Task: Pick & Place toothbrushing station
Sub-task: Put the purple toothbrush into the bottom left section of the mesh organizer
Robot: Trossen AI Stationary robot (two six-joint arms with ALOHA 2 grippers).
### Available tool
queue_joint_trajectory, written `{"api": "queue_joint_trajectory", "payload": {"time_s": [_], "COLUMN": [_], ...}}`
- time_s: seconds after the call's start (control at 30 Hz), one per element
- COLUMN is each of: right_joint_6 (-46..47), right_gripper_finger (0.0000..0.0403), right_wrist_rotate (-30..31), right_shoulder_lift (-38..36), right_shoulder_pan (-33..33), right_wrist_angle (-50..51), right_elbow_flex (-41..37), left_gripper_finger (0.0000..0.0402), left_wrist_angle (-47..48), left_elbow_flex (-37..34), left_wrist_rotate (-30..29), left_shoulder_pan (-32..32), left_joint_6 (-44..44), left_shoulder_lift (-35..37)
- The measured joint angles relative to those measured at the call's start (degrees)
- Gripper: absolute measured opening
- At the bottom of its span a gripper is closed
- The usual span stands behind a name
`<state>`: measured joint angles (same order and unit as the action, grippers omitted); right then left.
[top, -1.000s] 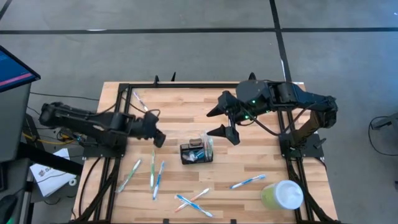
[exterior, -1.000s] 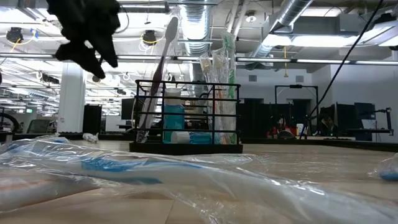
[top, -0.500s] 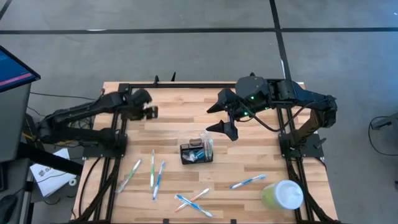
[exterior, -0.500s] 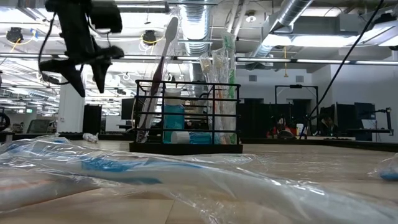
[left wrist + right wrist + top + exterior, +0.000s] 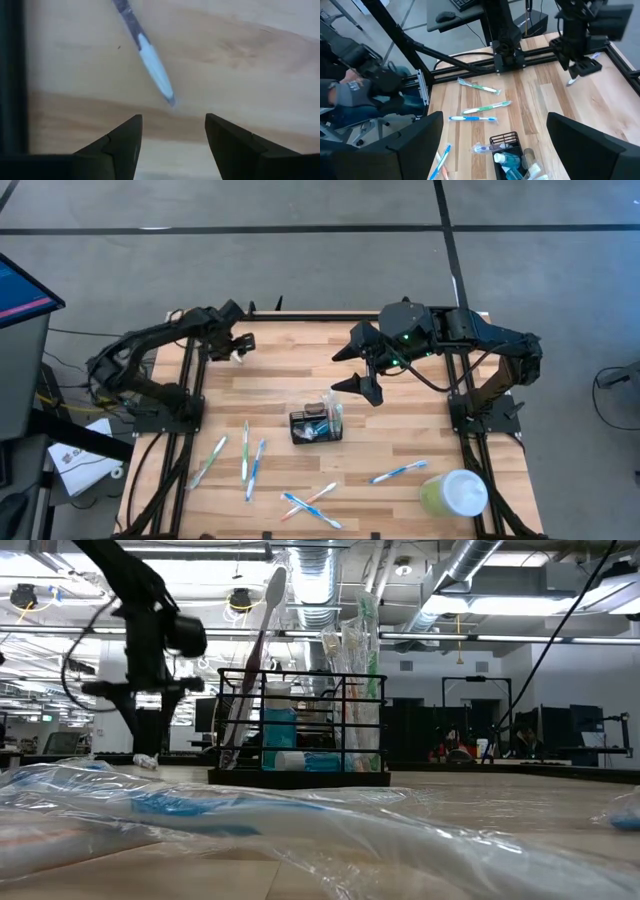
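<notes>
The toothbrushing station [image 5: 316, 423] is a small black wire holder at the table's middle, resting on its base and filled with brushes and tubes. It also shows in the low view [image 5: 300, 725] and the right wrist view [image 5: 512, 152]. My left gripper [image 5: 237, 346] [image 5: 174, 135] points down at the far left corner, open, above a wrapped toothbrush [image 5: 150, 60] that lies flat on the wood. The fingers are clear of the brush. My right gripper [image 5: 365, 367] hangs open, raised over the far middle of the table, beyond the station.
Several wrapped toothbrushes lie on the near half: beside the left rail [image 5: 245, 450], at the near middle [image 5: 310, 502] and toward the right [image 5: 398, 472]. A pale green cup with a white lid [image 5: 455, 493] stands at the near right corner. A black frame rail [image 5: 300, 315] runs along the far edge.
My left gripper has swung from beside the station's left toward the table's far left corner, sinking and rolling as it went. It now points down over the wrapped toothbrush there. The station and the loose brushes have not moved.
</notes>
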<state>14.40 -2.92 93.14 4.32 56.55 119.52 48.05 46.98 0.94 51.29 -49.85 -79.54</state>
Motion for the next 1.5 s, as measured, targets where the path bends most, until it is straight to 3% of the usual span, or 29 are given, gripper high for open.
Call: {"api": "queue_joint_trajectory", "payload": {"time_s": [0.27, 0.83, 0.97, 1.13, 1.3, 1.5], "right_joint_6": [0.0, 0.0, 0.1, 0.2, 0.6, 0.6], "right_gripper_finger": [0.0347, 0.0347, 0.0347, 0.0347, 0.0347, 0.0347], "right_wrist_rotate": [0.0, 0.0, 0.0, 0.0, 0.0, 0.0], "right_shoulder_lift": [0.0, 0.0, 0.0, 0.0, 0.0, 0.0], "right_shoulder_pan": [0.0, 0.0, 0.0, 0.0, 0.0, 0.0], "right_wrist_angle": [1.7, 3.1, 3.0, 3.0, 3.0, 3.0], "right_elbow_flex": [0.0, 0.0, 0.0, 0.0, 0.0, -0.1], "left_gripper_finger": [0.0212, 0.0198, 0.0148, 0.0023, 0.0010, 0.0009], "left_wrist_angle": [-3.9, -7.8, -7.3, -7.3, -5.6, -5.5], "left_elbow_flex": [0.0, 0.2, 0.2, 0.2, -0.3, -0.2], "left_wrist_rotate": [0.9, -0.1, -0.1, 0.1, 0.6, 0.4], "left_shoulder_pan": [2.7, 4.5, 4.5, 4.5, 2.2, -3.7], "left_joint_6": [0.1, 1.4, 3.7, 7.9, 11.9, 9.0], "left_shoulder_lift": [-7.0, -14.1, -14.7, -14.3, -11.8, 1.0]}}
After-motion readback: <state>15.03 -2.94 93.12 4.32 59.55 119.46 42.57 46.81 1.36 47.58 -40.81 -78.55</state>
